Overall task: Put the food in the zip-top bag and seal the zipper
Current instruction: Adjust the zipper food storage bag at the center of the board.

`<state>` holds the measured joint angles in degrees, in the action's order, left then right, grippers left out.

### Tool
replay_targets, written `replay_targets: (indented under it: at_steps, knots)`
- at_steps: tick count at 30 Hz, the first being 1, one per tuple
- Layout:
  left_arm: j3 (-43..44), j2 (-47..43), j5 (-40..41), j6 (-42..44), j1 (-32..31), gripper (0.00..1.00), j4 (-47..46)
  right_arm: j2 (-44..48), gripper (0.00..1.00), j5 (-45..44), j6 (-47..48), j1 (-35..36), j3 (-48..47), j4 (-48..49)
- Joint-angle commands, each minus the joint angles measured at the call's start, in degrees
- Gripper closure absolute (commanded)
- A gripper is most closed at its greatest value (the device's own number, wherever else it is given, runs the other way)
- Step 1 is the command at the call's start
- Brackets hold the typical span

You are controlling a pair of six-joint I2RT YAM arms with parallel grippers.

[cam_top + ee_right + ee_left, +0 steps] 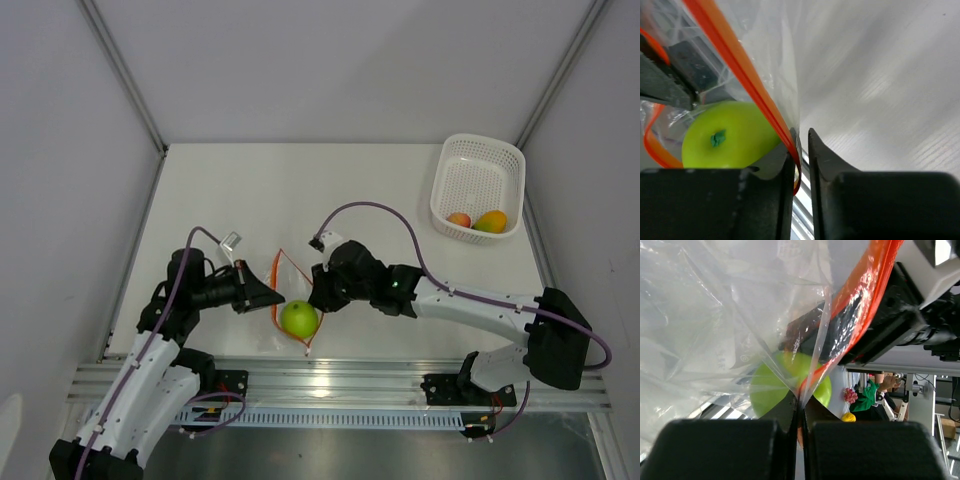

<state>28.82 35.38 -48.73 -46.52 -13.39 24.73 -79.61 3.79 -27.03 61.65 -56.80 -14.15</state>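
Here the left gripper [799, 422] pinches the zip-top bag [715, 315] tightly, steadying it. The right gripper [801, 139], nearly closed, straddles the zipper [740, 70]; its hold cannot be told.

Lime-green ball [725, 135] — underside hidden behind right gripper [802, 134]; zip-top bag [765, 50] cut off at top; fruits [489, 221] in basket [481, 149], table's far-right corner — too small to identify.

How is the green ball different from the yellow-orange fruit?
The green ball is lime green and round; the yellow-orange fruit is yellow-orange and looks longer. The green ball sits at the mouth of the clear bag, near the arms; the yellow-orange fruit lies in the white basket at the far right. From above, the green ball looks bigger than the yellow-orange fruit. Both are small toy fruits.
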Motion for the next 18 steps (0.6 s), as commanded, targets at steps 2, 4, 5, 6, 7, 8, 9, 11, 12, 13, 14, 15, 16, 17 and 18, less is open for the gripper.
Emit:
replay_targets:
  at_steps: [2,4,5,6,7,8,9,11,12,13,14,15,16,17,18]
  knots:
    - [0.10,-1.36,-1.81,-0.59,-0.24,0.99,0.40,-0.63,0.94,-0.18,-0.66,-0.04,0.46,2.56]
    - [0.62,-1.62,-1.89,-0.24,-0.32,1.00,1.45,0.24,1.00,-1.50,-0.40,-0.04,-1.46,-1.04]
    - [1.76,-1.80,-1.81,-0.06,-0.24,0.99,2.07,0.68,1.00,-2.64,-0.40,-0.04,-2.61,-2.79]
    - [2.20,-1.89,-1.72,0.64,-0.24,0.99,3.73,1.12,1.00,-4.13,-0.57,-0.04,-3.75,-7.07]
    - [2.73,-2.50,-1.46,0.99,-0.32,1.00,4.79,1.48,1.00,-5.97,-0.75,-0.38,-5.15,-9.64]
    - [3.43,-2.94,-1.28,1.26,-0.24,0.99,6.11,1.65,1.00,-6.16,-1.27,-0.74,-8.30,-12.10]
    - [5.26,-3.38,-1.54,1.35,-0.24,0.99,8.12,1.65,1.00,-5.56,-1.36,-1.00,-10.16,-17.26]
    - [7.55,-5.30,-2.07,0.91,-0.24,1.00,9.36,1.83,1.00,-5.20,-1.28,-0.74,-14.37,-20.81]
    - [8.79,-6.01,-0.85,0.21,-0.24,0.99,10.15,1.83,1.00,-4.68,-1.10,-0.57,-15.35,-22.83]
    - [9.76,-6.63,-0.23,-0.23,-0.32,0.99,10.86,1.66,1.00,-2.67,-1.27,-0.48,-16.15,-23.37]
    - [9.94,-7.51,0.12,-0.84,-0.32,0.99,10.34,1.48,1.00,-1.87,-1.54,-0.30,-16.68,-23.64]
    - [9.85,-7.95,0.82,-2.24,-0.24,0.99,9.55,0.61,1.00,-1.16,-1.71,-0.21,-16.59,-22.86]
    - [7.94,-8.13,1.26,-2.87,-0.24,0.99,7.37,0.08,1.00,-0.46,-1.71,-0.39,-16.07,-22.15]
    - [7.05,-8.13,1.70,-3.31,-0.24,0.99,6.57,-0.80,1.00,-0.37,-1.71,-1.00,-15.63,-21.80]
    - [6.08,-7.00,1.62,-3.75,-0.24,0.99,5.86,-2.98,1.00,-0.36,-2.06,-1.35,-15.71,-22.49]
